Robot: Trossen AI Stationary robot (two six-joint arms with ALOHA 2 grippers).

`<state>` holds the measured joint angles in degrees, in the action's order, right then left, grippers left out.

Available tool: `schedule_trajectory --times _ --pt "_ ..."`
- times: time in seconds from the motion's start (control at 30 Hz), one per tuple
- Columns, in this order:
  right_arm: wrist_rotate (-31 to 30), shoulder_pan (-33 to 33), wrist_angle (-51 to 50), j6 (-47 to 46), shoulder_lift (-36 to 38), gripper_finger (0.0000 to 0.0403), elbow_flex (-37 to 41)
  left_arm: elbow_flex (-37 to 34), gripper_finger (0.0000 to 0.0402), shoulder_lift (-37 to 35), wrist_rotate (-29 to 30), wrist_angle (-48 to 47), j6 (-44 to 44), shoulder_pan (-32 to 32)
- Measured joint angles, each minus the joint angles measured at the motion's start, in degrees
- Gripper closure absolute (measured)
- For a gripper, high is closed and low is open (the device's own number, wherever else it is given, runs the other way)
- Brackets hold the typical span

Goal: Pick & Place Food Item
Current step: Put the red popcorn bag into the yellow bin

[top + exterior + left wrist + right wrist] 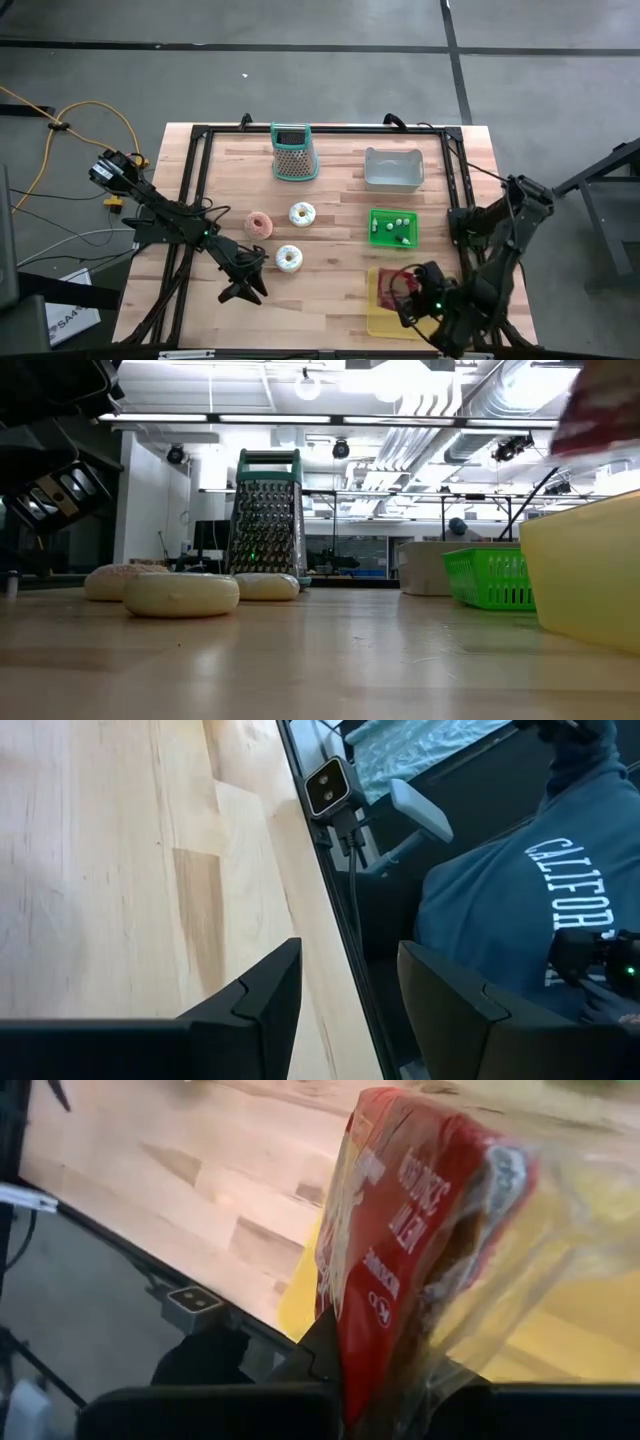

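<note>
The food item is a red printed packet with a clear plastic part [420, 1230], also in the high view [392, 284] and as a red blur in the low view [600, 410]. My right gripper [412, 296] is shut on it above the yellow container [384, 318] at the table's near right. My left gripper [245, 280] stands open near the table's near left, nothing between its fingers [270, 995]. Three donuts lie on the wood: a pink one [259, 225] and two white ones [302, 213] [289, 259]. My right gripper pinches the packet's near end [365, 1365] between its two fingers, which come slanting down from above. The packet reaches away past the fingertips and is lifted clear, over the yellow container [570, 1330]. The pads themselves are hidden by the packet.
A metal grater [293, 152] stands at the far middle, a grey bin [393, 168] at the far right, a green basket [393, 228] just beyond the yellow container. A black frame [196, 170] rims the table. A person in a blue sweatshirt [520, 890] sits beyond the near edge.
</note>
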<state>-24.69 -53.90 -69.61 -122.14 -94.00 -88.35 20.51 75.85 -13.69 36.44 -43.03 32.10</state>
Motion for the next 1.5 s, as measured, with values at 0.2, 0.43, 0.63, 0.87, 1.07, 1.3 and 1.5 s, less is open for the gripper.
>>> schedule_trajectory --times 0.2,0.43,0.63,0.87,1.07,1.3,1.5 --pt "-1.7 -4.1 3.3 -9.1 0.0 0.039 5.9 0.0 0.024 0.0 0.0 0.0 0.1 0.0" --pt "-3.8 -4.7 17.4 -9.7 -0.1 0.039 16.4 0.0 0.024 0.0 0.3 0.0 0.1 0.0" --pt "-3.8 -5.0 25.2 -9.6 -0.1 0.0389 22.1 0.0 0.024 0.0 0.4 0.0 0.1 0.0" --pt "-1.4 -5.0 25.0 -9.9 -0.1 0.0353 22.9 0.0 0.024 0.0 0.7 0.0 -0.3 0.0" --pt "3.6 -4.9 23.6 -10.1 -0.1 0.0307 22.9 0.0 0.024 0.0 1.6 0.0 -0.3 0.0" --pt "8.0 -4.6 19.8 -10.3 -0.1 0.0259 22.9 0.0 0.024 0.0 1.6 0.0 -0.5 0.0" --pt "12.2 -4.3 17.0 -10.1 0.1 0.0226 22.8 0.0 0.024 0.0 1.6 0.0 -0.5 0.0"
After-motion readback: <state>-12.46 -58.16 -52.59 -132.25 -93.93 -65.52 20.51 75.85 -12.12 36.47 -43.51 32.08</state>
